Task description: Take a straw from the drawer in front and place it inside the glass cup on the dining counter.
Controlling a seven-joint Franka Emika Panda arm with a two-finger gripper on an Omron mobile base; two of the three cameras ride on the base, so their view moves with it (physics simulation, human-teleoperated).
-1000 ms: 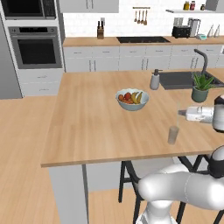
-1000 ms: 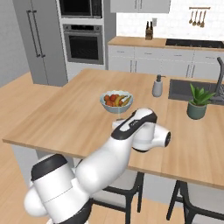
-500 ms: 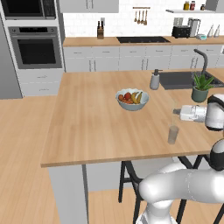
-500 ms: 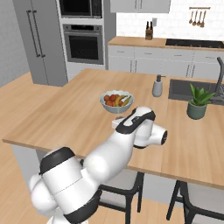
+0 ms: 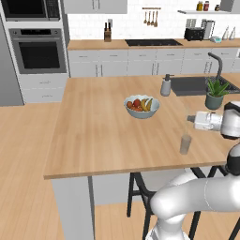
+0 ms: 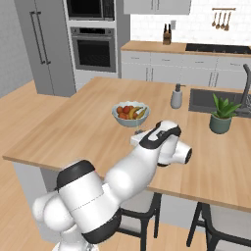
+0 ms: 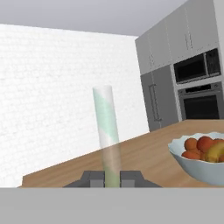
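The gripper has its fingers pinched tight on the straw, which stands upright. It's over the dining counter, just above the glass cup and near the fruit bowl.

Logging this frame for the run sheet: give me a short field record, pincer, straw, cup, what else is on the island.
pincer: pincer shut on the straw, level above the dining counter
straw: straw upright between the fingers, pale with a green stripe
glass cup: glass cup upright near the counter's front edge, just below the pincer, no straw in it yet
fruit bowl: fruit bowl mid-counter, apart from the cup
soap pump bottle: soap pump bottle beside the sink
potted plant: potted plant beside the sink
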